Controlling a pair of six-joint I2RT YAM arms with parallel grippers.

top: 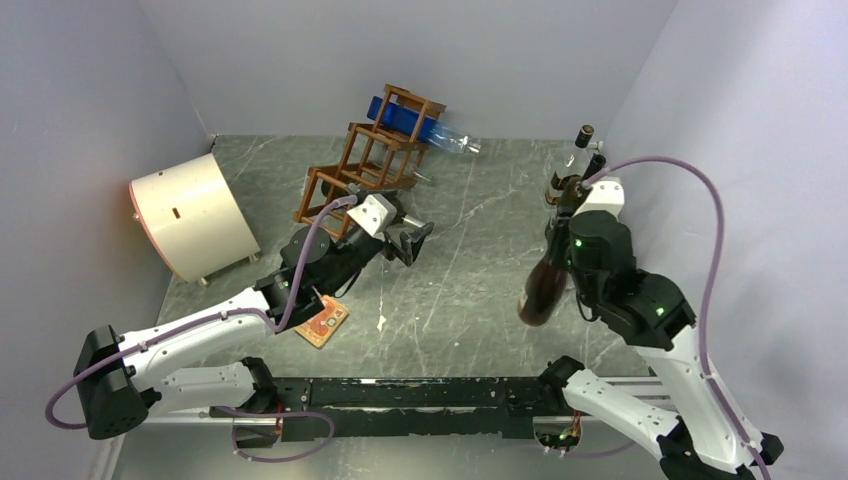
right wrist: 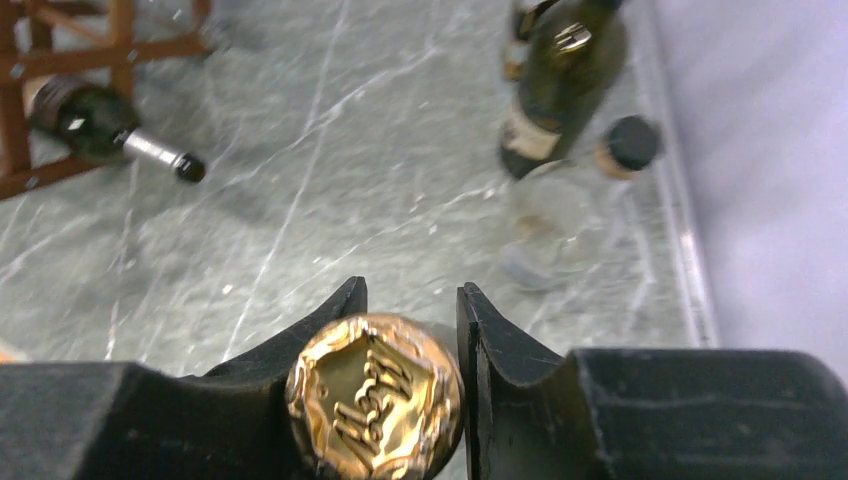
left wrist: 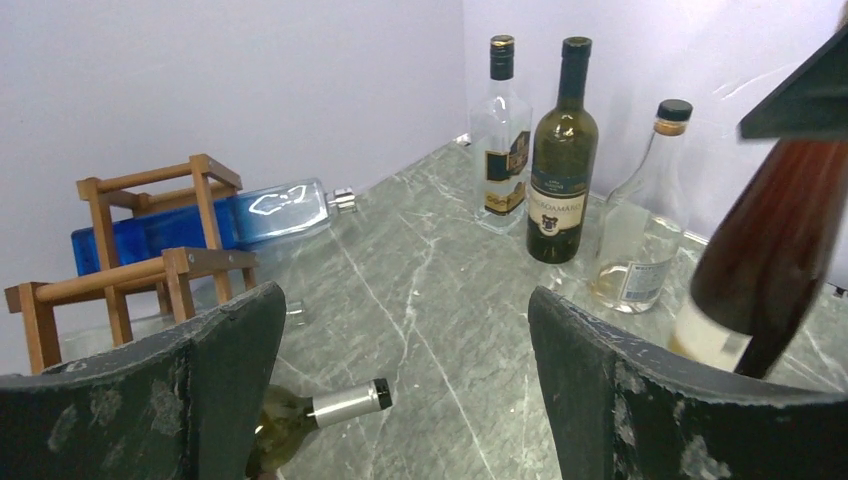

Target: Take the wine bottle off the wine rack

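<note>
We see the right fingers point(right wrist: 485, 325) closed on the gold-foil top of the dark brown wine bottle point(top: 545, 285), which hangs tilted above the right side of the table point(top: 470, 260), well apart from the wine rack point(left wrist: 120, 279). The left fingers point(left wrist: 225, 350) stand wide open and hold nothing, high over the table just in front of the rack. In the rack we make out a blue bottle point(left wrist: 200, 225) lying in an upper cell and a green bottle with a silver cap point(left wrist: 320, 408) lying low, while three upright bottles point(left wrist: 562, 150) stand by the right wall.
</note>
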